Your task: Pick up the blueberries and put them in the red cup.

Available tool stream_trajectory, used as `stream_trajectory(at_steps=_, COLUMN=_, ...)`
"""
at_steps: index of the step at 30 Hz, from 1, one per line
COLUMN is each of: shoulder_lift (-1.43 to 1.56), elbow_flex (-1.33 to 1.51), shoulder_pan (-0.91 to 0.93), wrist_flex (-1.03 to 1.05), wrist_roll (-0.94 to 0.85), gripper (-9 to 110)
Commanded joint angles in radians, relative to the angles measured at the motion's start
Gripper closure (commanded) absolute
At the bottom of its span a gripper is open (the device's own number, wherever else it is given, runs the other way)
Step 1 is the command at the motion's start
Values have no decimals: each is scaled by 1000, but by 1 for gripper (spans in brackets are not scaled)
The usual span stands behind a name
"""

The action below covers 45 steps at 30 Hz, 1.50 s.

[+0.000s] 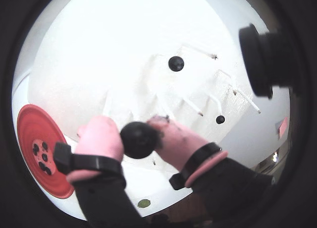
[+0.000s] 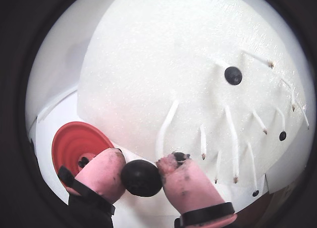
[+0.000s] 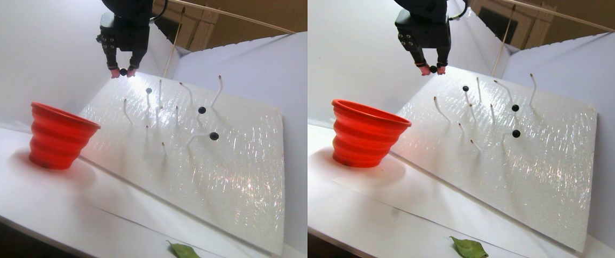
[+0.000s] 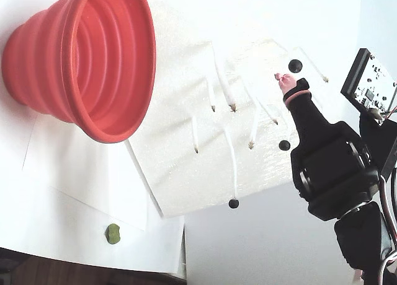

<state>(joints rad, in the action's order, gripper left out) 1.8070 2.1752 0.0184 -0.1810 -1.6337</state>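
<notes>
A white foam board (image 3: 216, 177) studded with thin white stems (image 3: 124, 110) leans near a green leaf (image 3: 184, 250).

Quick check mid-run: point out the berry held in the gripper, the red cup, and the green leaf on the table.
held blueberry (image 2: 141, 177): a wrist view, middle of the ball between the pink fingertips.
red cup (image 3: 56, 141): stereo pair view, left half, its ridged outer wall.
green leaf (image 3: 469, 248): stereo pair view, right half, middle of the leaf.

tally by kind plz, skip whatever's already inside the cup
small glossy black blueberries on white stems: 3
black blueberry held in the gripper: 1
red ridged silicone cup: 1
small green leaf: 1
total: 6
</notes>
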Motion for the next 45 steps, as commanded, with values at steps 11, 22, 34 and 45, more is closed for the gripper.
stream_trajectory(at_steps=11, shoulder_lift=196, elbow_flex=48, shoulder_pan=-55, wrist_flex=71, wrist_roll=78, gripper=90)
stream_trajectory(at_steps=22, shoulder_lift=178, elbow_flex=64, shoulder_pan=-120, wrist_flex=86, wrist_roll=123, gripper=90)
stream_trajectory(at_steps=34, shoulder_lift=120, elbow_flex=49, shoulder_pan=-173, wrist_flex=83, wrist_roll=181, gripper=90)
stream_trajectory(at_steps=45, shoulder_lift=69, elbow_flex=49, shoulder_pan=-179, wrist_flex=51, wrist_roll=202, gripper=89)
